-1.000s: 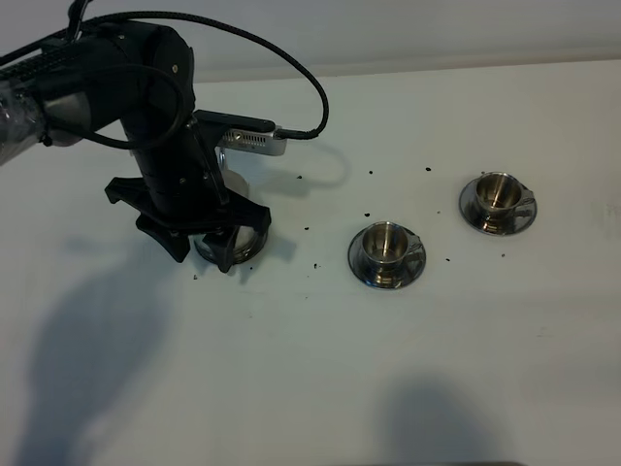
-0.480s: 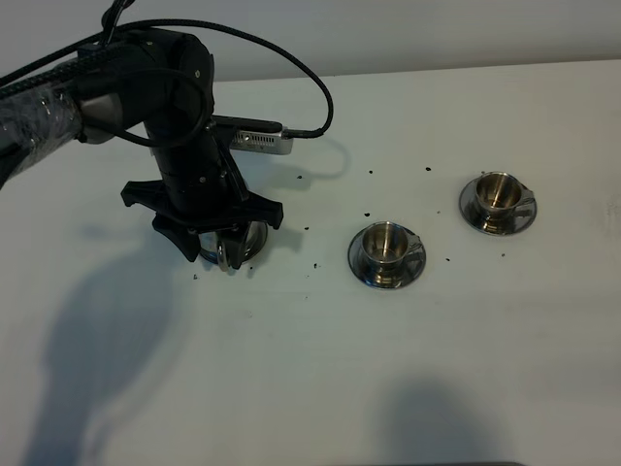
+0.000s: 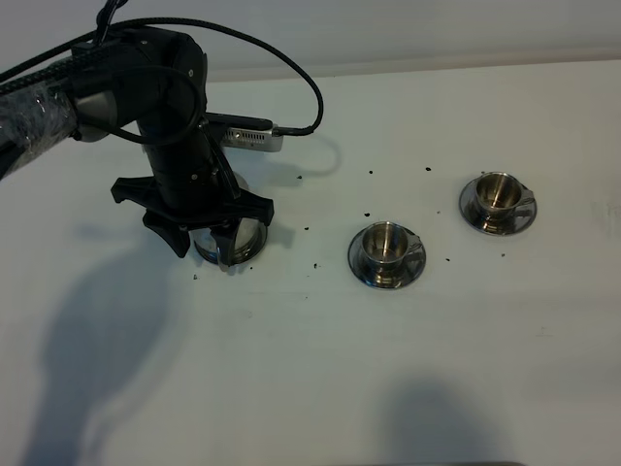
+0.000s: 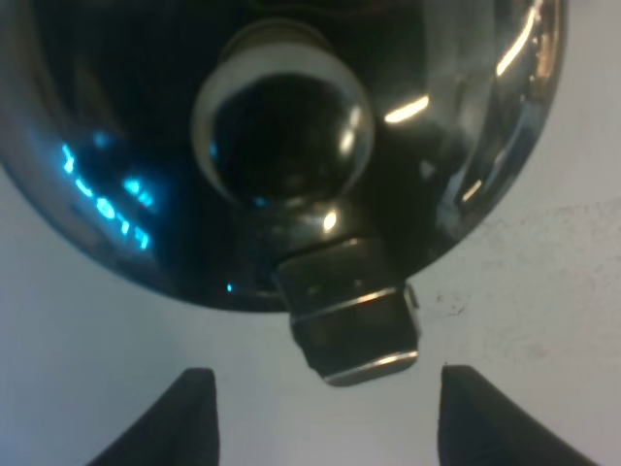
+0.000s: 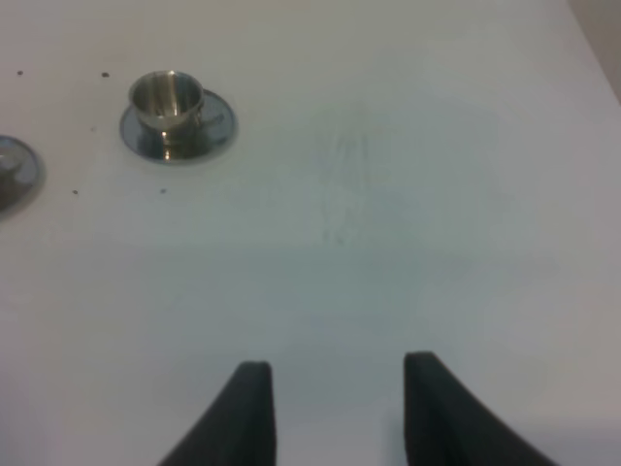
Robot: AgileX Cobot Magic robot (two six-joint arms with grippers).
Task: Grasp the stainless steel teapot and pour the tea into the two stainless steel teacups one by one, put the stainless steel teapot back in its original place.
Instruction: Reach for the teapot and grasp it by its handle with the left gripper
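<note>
Two shiny steel teacups (image 3: 387,245) (image 3: 498,194) stand apart; left hand (image 3: 204,254) gapes above domed teapot (image 4: 116,146).

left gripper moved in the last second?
Yes, barely: the left gripper swung toward the near cup, then back away from it, ending about where it began, open over the teapot.

Teapot (image 4: 116,146): mirror-polished steel, glossy, smooth. Left cup (image 3: 386,243), right cup (image 3: 497,192) and saucers (image 3: 359,264): same shiny steel. Table (image 3: 388,369): matt white, smooth. Left claw (image 4: 328,427), right claw (image 5: 335,417): matt black, plastic-looking.
</note>
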